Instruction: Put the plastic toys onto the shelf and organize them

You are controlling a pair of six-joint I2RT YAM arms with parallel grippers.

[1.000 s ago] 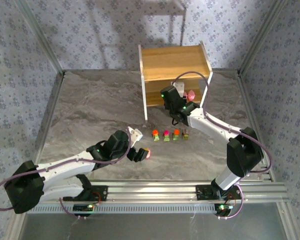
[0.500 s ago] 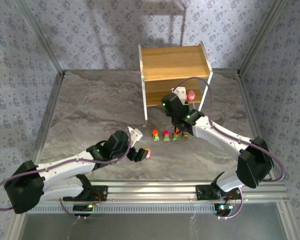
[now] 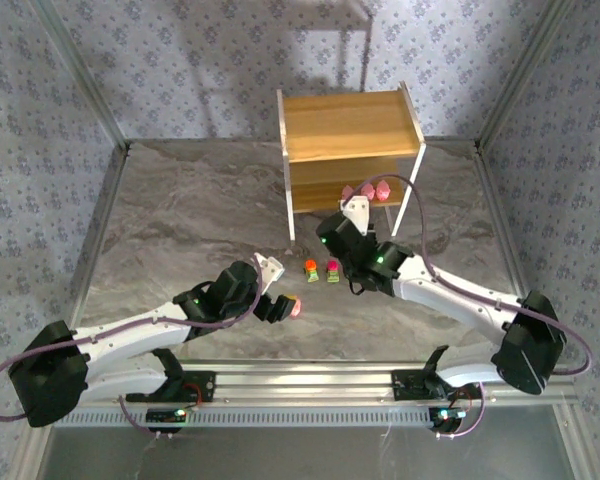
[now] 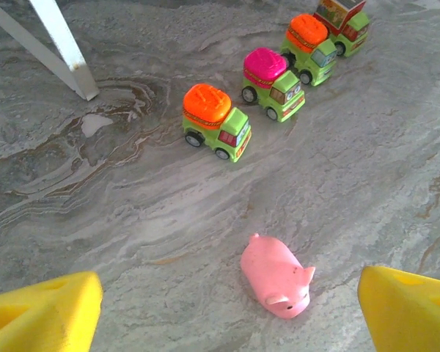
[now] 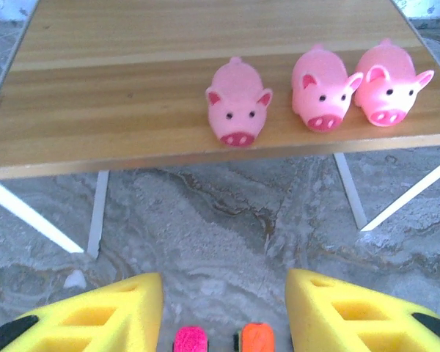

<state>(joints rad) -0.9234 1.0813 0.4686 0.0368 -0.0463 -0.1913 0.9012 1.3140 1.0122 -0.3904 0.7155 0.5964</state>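
Three pigs line the shelf edge (room beside them); right claw half open and left claw wide.

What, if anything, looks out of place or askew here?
One small pink plastic pig sits alone on the grey marbled table, apart from the three pink pigs on the wooden shelf's lower board. Those three are unevenly spaced. Nothing looks spilled or damaged.

A grey, marble-patterned surface lies enclosed on three sides by walls in a pale blue floral print, with slim metal posts at the corners and an aluminium rail along the near edge. Soft shadows cross the far wall.
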